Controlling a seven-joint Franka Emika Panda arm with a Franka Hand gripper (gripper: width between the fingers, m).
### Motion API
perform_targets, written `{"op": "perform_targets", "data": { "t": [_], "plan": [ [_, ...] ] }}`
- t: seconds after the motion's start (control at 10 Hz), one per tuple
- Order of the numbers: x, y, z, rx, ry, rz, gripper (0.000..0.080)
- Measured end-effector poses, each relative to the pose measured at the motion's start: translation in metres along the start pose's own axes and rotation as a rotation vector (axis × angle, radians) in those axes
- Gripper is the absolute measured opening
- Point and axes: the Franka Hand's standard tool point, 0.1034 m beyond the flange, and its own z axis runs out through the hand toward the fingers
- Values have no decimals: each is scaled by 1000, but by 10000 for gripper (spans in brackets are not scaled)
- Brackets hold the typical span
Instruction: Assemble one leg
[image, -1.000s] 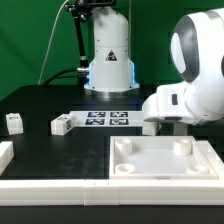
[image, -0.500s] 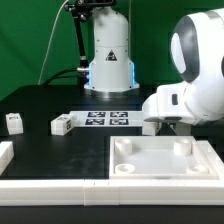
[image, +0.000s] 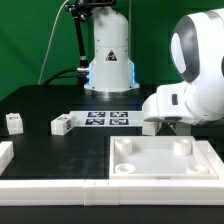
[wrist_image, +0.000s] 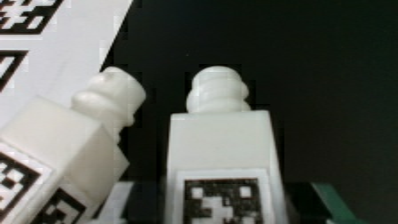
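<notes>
In the wrist view a white leg (wrist_image: 217, 140) lies between my gripper's (wrist_image: 221, 216) fingers, its threaded end pointing away and its marker tag facing up. The gripper is closed on the leg. A second leg (wrist_image: 68, 140) lies tilted right beside the first. In the exterior view the gripper (image: 157, 125) is low over the table behind the white tray-like piece (image: 160, 172), mostly hidden by the arm's white body. Two more legs (image: 14, 122) (image: 62, 124) lie at the exterior view's left.
The marker board (image: 108, 119) lies in the middle of the table and also shows in the wrist view (wrist_image: 54, 45). A long white rail (image: 50, 190) runs along the front. Another white part (image: 5, 154) sits at the far left. The robot base (image: 108, 55) stands at the back.
</notes>
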Motion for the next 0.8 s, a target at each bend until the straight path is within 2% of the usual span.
{"op": "perform_targets", "data": {
  "t": [0.2, 0.5, 0.6, 0.7, 0.8],
  "plan": [
    [-10, 4, -26, -11, 12, -38, 284],
    [-17, 8, -53, -6, 44, -56, 284],
    [-10, 6, -53, 2, 92, -57, 284],
    [-4, 3, -57, 17, 212, -57, 284],
    [-8, 4, -56, 21, 274, -56, 284]
  ]
}}
